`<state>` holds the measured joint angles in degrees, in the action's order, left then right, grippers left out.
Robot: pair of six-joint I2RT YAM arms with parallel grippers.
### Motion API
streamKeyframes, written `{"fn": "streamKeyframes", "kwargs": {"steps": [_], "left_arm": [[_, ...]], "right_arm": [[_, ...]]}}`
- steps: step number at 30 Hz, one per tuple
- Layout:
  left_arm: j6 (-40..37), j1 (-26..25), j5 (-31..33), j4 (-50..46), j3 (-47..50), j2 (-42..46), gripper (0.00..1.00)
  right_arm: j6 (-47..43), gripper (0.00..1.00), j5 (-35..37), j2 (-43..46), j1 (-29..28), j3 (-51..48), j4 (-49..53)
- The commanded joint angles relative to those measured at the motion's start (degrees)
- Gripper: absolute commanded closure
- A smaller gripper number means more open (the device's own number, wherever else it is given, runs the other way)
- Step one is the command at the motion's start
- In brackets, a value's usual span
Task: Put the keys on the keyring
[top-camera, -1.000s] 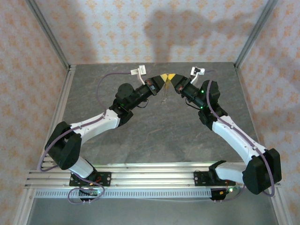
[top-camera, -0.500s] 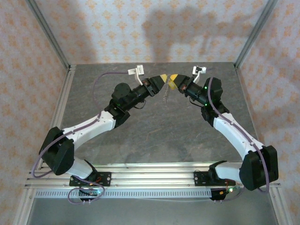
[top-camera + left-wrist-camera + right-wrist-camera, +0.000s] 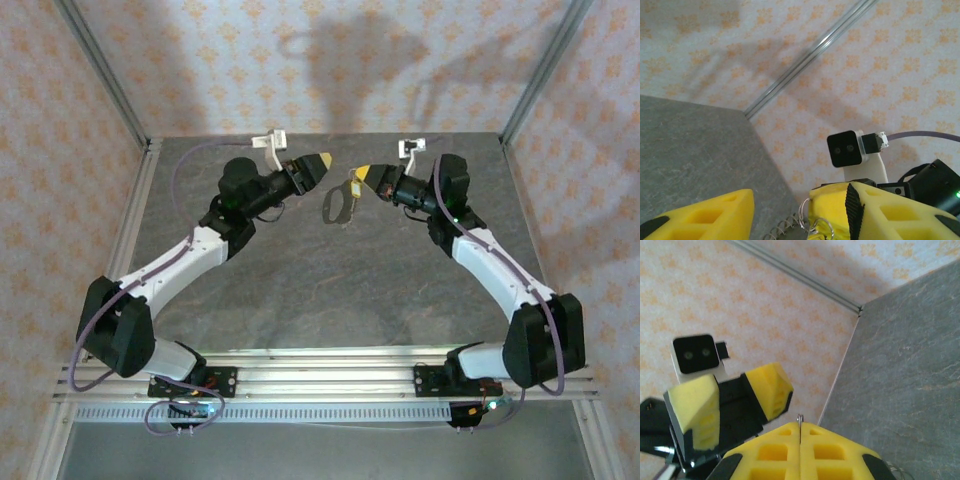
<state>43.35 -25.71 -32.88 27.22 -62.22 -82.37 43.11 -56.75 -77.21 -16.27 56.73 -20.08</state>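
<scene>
right gripper (image 3: 360,174) raised, pinching (keyring (image 3: 338,204) dangling)

Top view: the keyring (image 3: 340,203) dangling from the right claw (image 3: 364,177) is way too small to pick out any key on it. Right wrist cam: a sliver of wire sticks up between the closed pads (image 3: 775,450), rest of the ring hidden behind them. Left wrist cam: the chain (image 3: 782,231) and the left claw's fingers (image 3: 705,215) get chopped off by the bottom edge.
</scene>
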Motion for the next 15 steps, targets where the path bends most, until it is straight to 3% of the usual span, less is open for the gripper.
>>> {"fn": "streamKeyframes", "kwargs": {"steps": [1,7,15], "left_arm": [[-4.15,1.65,-11.27,-4.85,-4.92,-2.04,0.51],[-11.97,2.4,-20.89,-15.77,-11.23,-5.45,0.65],[-15.35,4.05,-23.69,-19.06,-12.45,-6.92,0.76]], "right_arm": [[-4.18,1.0,-5.75,-1.64,0.43,3.16,-0.08],[-6.49,1.0,-10.22,-4.73,0.53,5.07,1.13],[-7.34,1.0,-13.69,-6.73,0.55,6.54,2.05]]}}
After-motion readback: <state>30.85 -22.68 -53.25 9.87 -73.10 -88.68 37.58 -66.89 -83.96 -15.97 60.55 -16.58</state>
